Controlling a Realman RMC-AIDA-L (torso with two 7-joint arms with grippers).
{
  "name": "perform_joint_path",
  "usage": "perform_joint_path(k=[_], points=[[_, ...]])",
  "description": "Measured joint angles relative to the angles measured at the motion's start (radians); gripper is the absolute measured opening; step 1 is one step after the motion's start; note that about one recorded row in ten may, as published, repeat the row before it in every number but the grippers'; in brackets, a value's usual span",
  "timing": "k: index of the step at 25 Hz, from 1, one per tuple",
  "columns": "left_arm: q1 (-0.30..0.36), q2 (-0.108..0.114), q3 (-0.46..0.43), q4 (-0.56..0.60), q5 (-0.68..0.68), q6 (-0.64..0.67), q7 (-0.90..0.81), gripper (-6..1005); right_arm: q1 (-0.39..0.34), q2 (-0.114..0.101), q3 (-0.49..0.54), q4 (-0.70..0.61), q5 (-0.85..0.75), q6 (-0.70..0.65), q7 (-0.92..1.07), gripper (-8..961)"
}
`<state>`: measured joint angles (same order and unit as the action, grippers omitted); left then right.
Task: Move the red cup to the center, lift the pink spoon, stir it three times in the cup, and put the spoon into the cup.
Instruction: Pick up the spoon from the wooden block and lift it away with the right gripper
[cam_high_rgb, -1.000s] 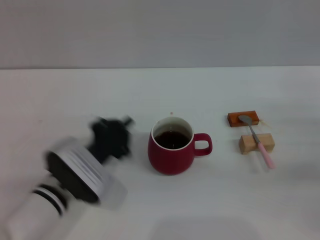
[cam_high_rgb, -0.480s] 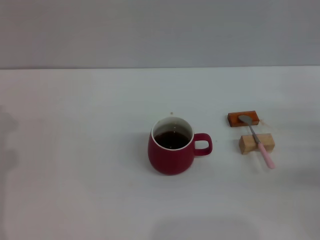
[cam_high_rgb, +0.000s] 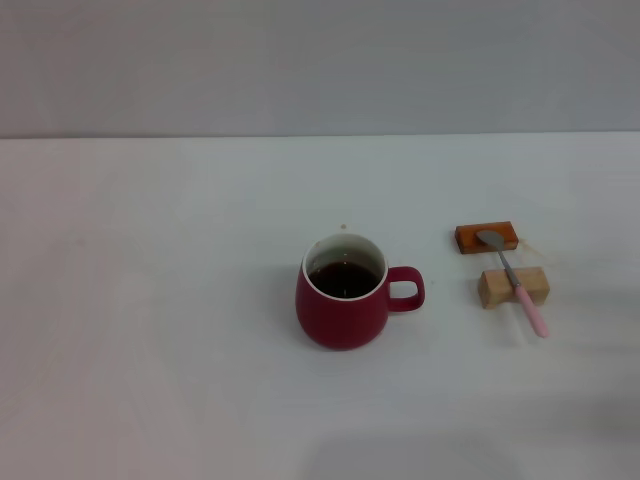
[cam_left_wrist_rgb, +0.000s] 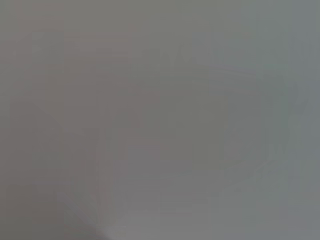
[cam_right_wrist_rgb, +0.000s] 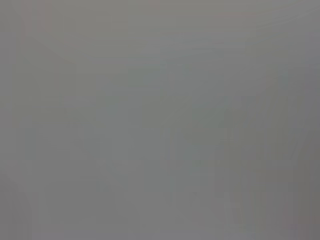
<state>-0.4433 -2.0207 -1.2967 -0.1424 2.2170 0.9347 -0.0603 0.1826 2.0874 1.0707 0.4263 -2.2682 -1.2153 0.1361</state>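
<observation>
Mug, one: rounded dark-red ceramic cup (cam_high_rgb: 343, 302) with white inner wall, dark liquid inside, single loop handle turned toward the robot's right. Stands upright on the plain white table (cam_high_rgb: 150, 300), roughly mid-table in the head view, so the centring step appears done; that is a judgement from its position alone.

Spoon, one: slim, silver metal bowl and neck, pale pink handle (cam_high_rgb: 512, 279). Lies well apart from the cup, on the robot's right. Bowl rests on the far block, neck crosses the near block, pink handle end slopes down beyond it toward the table. Probable reason for this propping: the handle is held clear of the surface so fingers can close around it from above.

Blocks, two: one flat orange-brown block (cam_high_rgb: 486, 237), farther from the robot; one pale tan wooden block (cam_high_rgb: 512, 286), just nearer. Set close together, not visibly touching.

Pincers, two on the rig: neither left nor right appears in the head view, and both wrist views show only featureless grey. Open or closed cannot be told for either; neither is gripping anything.

Remaining, as judged: lifting the spoon, three stirs, placing it in the cup.
</observation>
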Motion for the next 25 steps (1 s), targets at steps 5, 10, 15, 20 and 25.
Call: perform_joint_path(k=[5, 10, 15, 20, 25], points=[[-0.018, -0.001, -0.001, 0.002, -0.001, 0.0, 0.024, 413, -0.14, 0.003, -0.124, 0.171, 0.007, -0.019, -0.06, 739], [-0.021, 0.004, -0.011, 0.003, -0.002, -0.001, 0.025, 669, -0.233, 0.0, -0.29, 0.305, 0.12, -0.029, -0.218, 739], [-0.022, 0.008, -0.043, 0.003, 0.0, -0.002, 0.025, 779, -0.247, -0.005, -0.483, 0.35, 0.255, -0.087, -0.335, 739], [-0.021, 0.011, -0.056, 0.003, 0.001, -0.002, 0.025, 848, -0.249, -0.006, -0.621, 0.377, 0.348, -0.116, -0.423, 739], [-0.021, 0.013, -0.057, 0.003, -0.002, -0.002, 0.025, 848, -0.242, -0.007, -0.704, 0.366, 0.419, -0.115, -0.439, 739]])
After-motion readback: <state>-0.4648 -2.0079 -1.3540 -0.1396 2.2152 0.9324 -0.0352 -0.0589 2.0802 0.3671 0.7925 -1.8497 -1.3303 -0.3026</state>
